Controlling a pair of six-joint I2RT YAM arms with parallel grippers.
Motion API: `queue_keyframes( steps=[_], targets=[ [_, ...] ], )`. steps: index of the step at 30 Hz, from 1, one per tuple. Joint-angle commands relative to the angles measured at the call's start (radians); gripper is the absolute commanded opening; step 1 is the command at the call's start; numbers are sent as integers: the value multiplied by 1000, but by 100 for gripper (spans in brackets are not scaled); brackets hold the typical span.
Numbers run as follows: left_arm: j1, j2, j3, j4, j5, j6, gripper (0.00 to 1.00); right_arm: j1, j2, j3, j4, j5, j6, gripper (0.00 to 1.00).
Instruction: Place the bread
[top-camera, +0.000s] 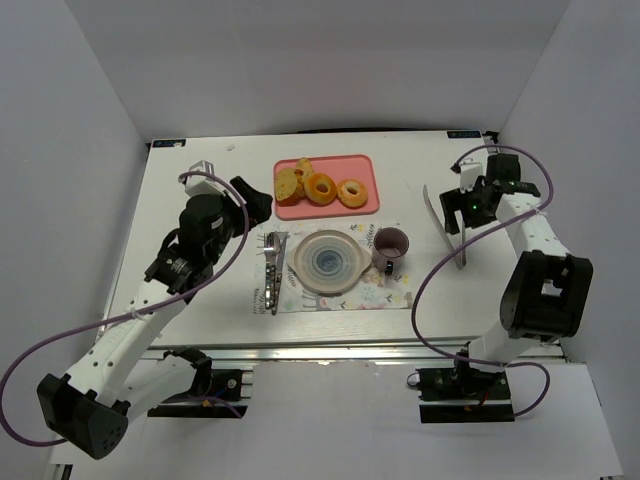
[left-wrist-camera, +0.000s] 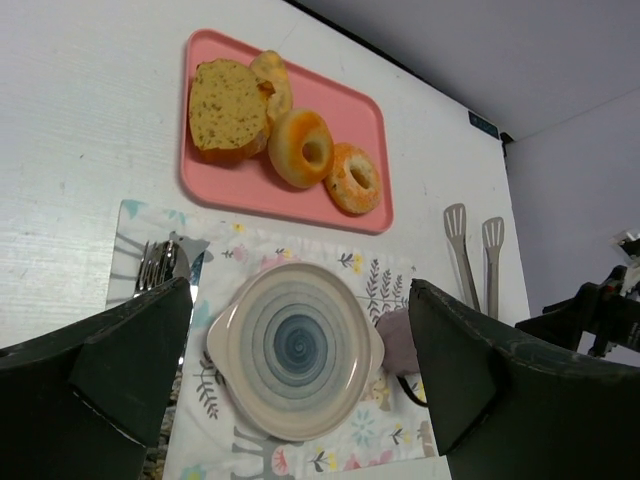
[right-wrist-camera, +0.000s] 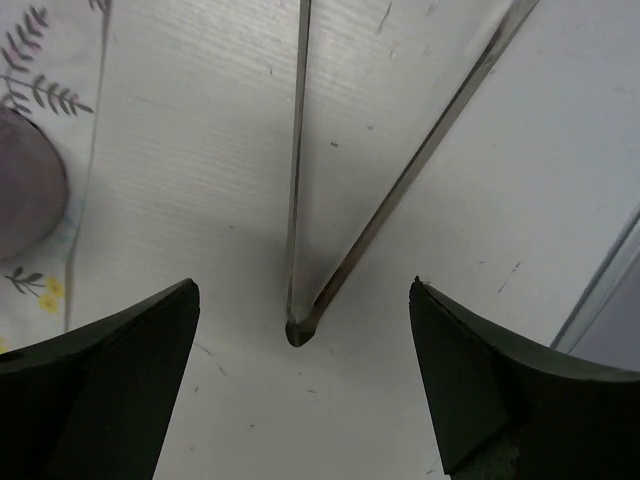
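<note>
The bread, a thick golden slice with a brown crust, lies at the left end of the pink tray, beside a small pale piece and two ring pastries. In the left wrist view the bread sits on the tray at the top. My left gripper is open and empty, left of the tray; in its own view it hangs above the plate. My right gripper is open and empty over the metal tongs, whose hinge end lies between its fingers.
A round plate with blue rings sits on a floral placemat. A purple cup stands to its right, cutlery to its left. White walls enclose the table on three sides.
</note>
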Motion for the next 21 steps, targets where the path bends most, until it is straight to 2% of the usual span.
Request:
queue_keyframes(
  steps=[1,7,12,21],
  targets=[
    [-2,-54,-37,-23,-16,-28,98,-3,9,-47,11,3,-63,89],
    [-2,-99,-75,-54,-36,-45,98,-3,136,-24,33,-20,-41,89],
    [-2,-102,-70,-72,-47,-53,98,-4,262,32,53,40,-20,89],
    [-2,-77,-58,-66,-53,-65,98,-4,333,98,90,52,20,88]
  ],
)
